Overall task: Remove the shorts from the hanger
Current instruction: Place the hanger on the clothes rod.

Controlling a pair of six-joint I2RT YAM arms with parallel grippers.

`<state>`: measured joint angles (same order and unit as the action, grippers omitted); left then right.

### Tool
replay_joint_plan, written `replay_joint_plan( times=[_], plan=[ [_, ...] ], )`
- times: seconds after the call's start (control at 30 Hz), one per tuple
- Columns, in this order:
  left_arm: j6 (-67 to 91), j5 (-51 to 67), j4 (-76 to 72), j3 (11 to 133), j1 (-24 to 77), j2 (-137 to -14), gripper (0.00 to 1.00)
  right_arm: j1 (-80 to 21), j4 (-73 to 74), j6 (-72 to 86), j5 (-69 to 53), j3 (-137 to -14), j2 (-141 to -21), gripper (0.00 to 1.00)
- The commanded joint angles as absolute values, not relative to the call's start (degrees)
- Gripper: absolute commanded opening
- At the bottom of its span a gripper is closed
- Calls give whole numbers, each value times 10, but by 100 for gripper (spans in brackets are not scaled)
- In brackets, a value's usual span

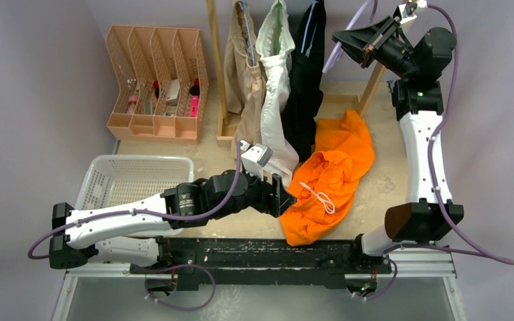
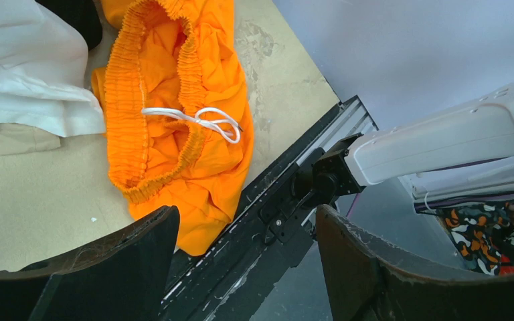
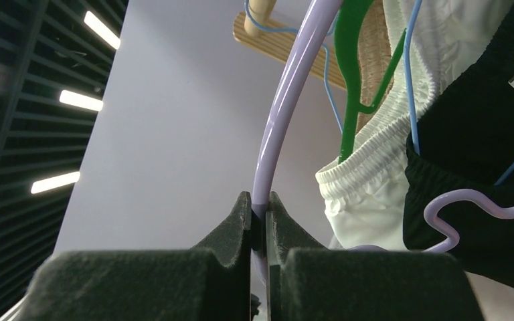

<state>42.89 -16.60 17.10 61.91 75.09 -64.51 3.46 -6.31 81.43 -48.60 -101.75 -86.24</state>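
Your right gripper (image 3: 258, 206) is pressed shut on the lilac hanger (image 3: 288, 100) up at the wooden rack (image 1: 215, 60), probably to steady it; that hanger looks bare. The orange shorts (image 1: 331, 180) lie crumpled on the table (image 1: 388, 180) in front of the rack, free of it. Your left gripper (image 2: 246, 217) hovers spread and empty just beside them. The white shorts (image 1: 276, 87), black shorts (image 1: 308, 80) and beige shorts (image 1: 241, 73) hang on the rack.

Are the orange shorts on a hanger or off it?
Off: the orange shorts lie crumpled flat on the table, waistband open and empty.
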Motion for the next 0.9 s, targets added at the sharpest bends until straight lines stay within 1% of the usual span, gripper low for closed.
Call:
replay_joint_plan(
  times=[0.0, 0.1, 0.2, 0.33, 0.4, 0.57, 0.63, 0.67, 0.7, 0.77, 0.8, 0.83, 0.87],
  plan=[
    [434, -161, 129, 614, 753, -643, 74, 39, -77, 806, -486, -1066, -860, 0],
    [432, -158, 121, 615, 753, -647, 74, 48, -78, 815, -503, -1072, -870, 0],
    [434, -152, 118, 616, 753, -655, 74, 54, -50, 795, -488, -1066, -868, 0],
    [442, -145, 94, 603, 753, -655, 74, 56, -38, 784, -514, -1068, -883, 0],
    [443, -145, 91, 601, 753, -654, 74, 57, -25, 775, -505, -1063, -878, 2],
    [432, -168, 112, 613, 753, -646, 74, 57, -67, 779, -498, -996, -833, 14],
    [431, -172, 115, 611, 753, -638, 74, 57, -70, 766, -507, -977, -815, 30],
    [432, -179, 119, 609, 753, -634, 74, 57, -63, 753, -508, -964, -800, 41],
    [432, -186, 126, 608, 753, -629, 74, 58, -53, 737, -507, -945, -783, 48],
    [432, -205, 140, 603, 753, -619, 75, 59, -34, 708, -499, -908, -742, 59],
    [433, -213, 146, 600, 753, -614, 75, 59, -15, 687, -488, -890, -720, 71],
    [434, -221, 151, 597, 753, -608, 75, 59, 13, 663, -475, -875, -699, 76],
    [435, -227, 155, 595, 753, -603, 75, 59, 39, 634, -465, -860, -680, 79]
  ],
)
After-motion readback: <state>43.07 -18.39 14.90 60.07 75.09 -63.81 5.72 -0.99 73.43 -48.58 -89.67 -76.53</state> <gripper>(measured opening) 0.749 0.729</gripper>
